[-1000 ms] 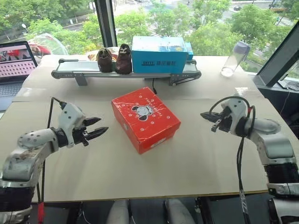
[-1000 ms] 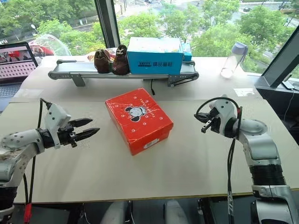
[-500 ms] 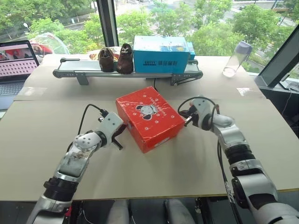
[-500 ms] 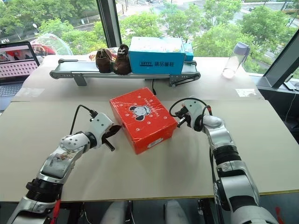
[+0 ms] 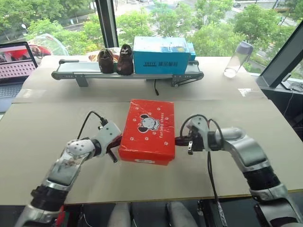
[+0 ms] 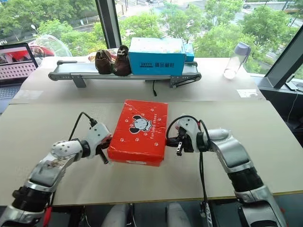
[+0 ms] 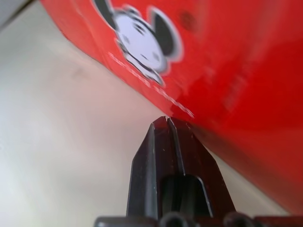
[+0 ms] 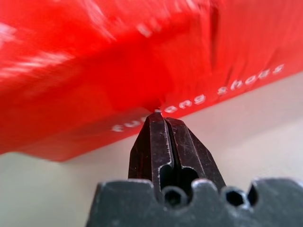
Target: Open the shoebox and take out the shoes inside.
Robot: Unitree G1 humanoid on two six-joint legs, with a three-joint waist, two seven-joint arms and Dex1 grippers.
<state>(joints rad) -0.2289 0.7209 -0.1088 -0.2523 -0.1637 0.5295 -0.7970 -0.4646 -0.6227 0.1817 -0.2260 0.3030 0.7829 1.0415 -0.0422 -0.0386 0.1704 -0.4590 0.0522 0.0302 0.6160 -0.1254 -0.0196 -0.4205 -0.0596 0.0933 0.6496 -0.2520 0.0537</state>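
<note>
A: What can't be made out here?

B: The shoebox has its lid down, so whatever lies inside is hidden. The laptop at the far left is cut off by the picture's edge, and in both wrist views the box's side is a red blur with only part of the cartoon dog and some white lettering legible.

A: And the surface and the room?

B: A broad pale table fills the near part. Beyond it are big windows with green trees outside. Along the far side stands a small conveyor belt carrying a blue box and a dark brown furry pair of shoes. A clear bottle stands far right.

A: Where is the red box?

B: At the middle of the table, flat, between the two arms.

A: The grippers?

B: The left gripper is at the box's left side near its near corner, jaws pressed together on nothing, tips right against the cardboard. The right gripper is at the box's right side, jaws likewise closed and empty, tips at the red wall by the white lettering.
</note>
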